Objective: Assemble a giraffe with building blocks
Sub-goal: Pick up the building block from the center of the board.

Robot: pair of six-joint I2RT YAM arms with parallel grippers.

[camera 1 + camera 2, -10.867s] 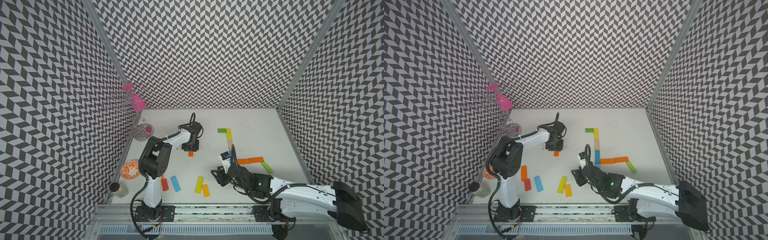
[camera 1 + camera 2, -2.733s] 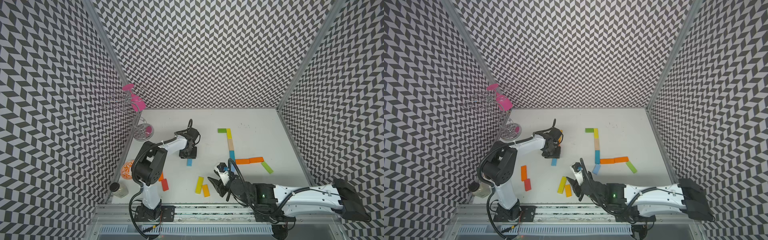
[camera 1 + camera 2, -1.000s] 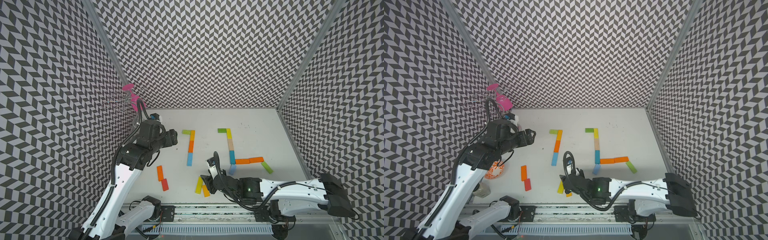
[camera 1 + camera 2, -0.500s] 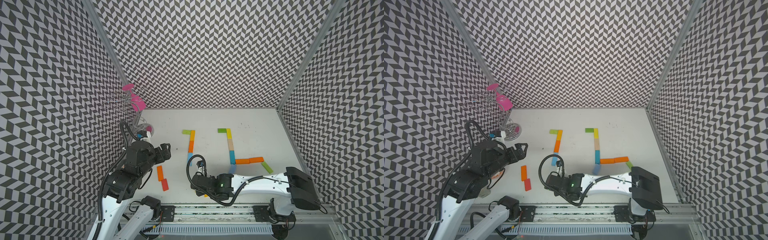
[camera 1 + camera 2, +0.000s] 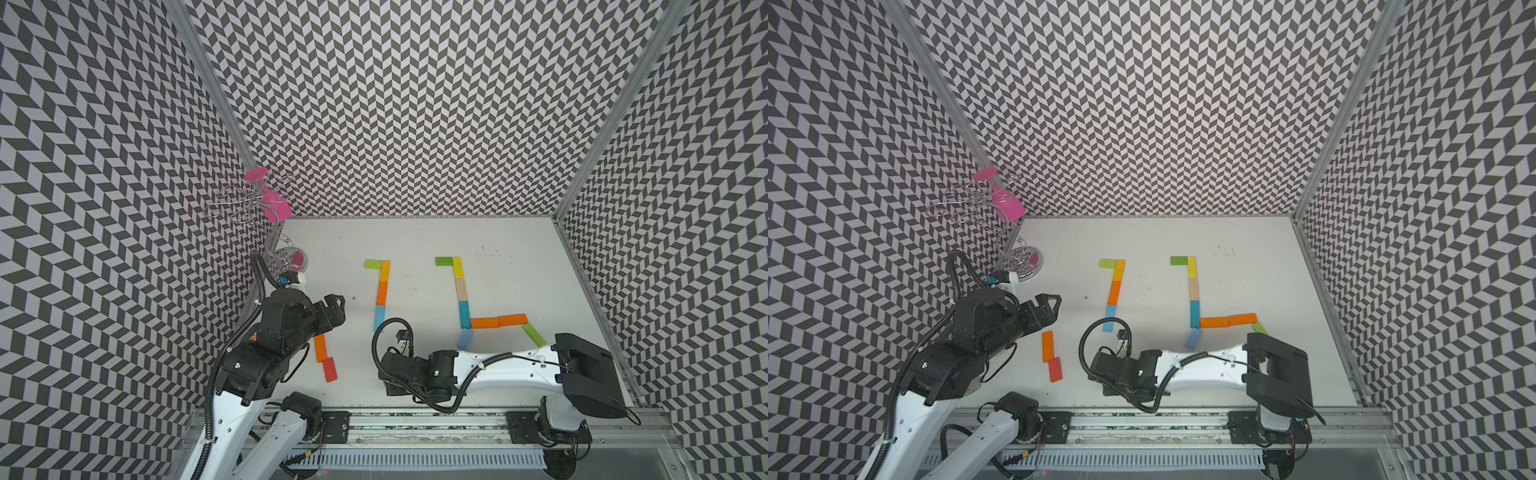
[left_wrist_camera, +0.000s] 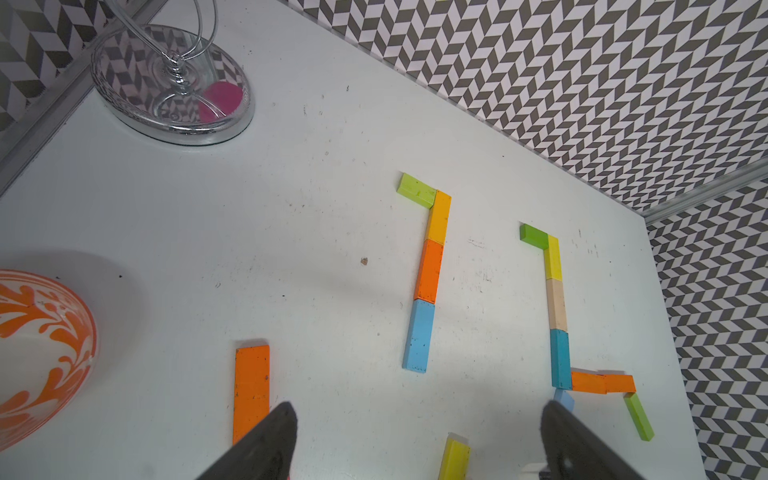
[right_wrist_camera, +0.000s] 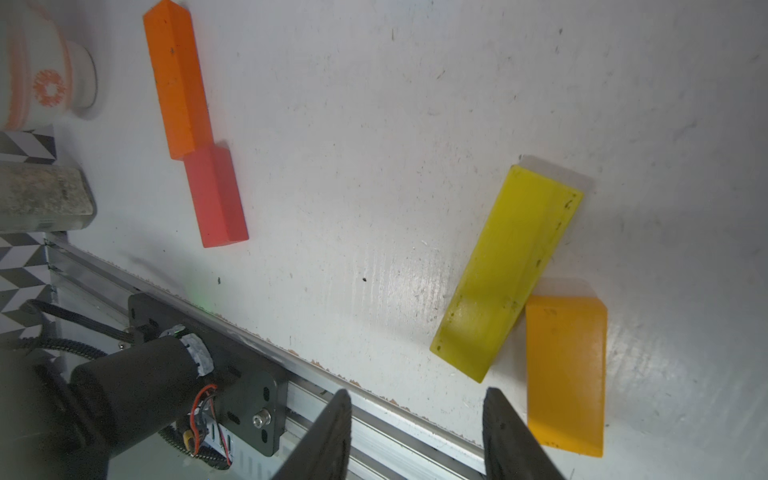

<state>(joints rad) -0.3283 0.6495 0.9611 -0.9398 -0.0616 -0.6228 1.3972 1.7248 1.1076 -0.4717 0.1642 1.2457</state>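
Wooden blocks number sixteen, plus one orange-patterned bowl.

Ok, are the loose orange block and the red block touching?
Touching. The right wrist view shows the orange block butted end to end against the red block, slightly offset sideways, with no gap between them.

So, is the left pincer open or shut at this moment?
Open. In the left wrist view the left pincer has its two fingers far apart, and nothing is gripped between them.
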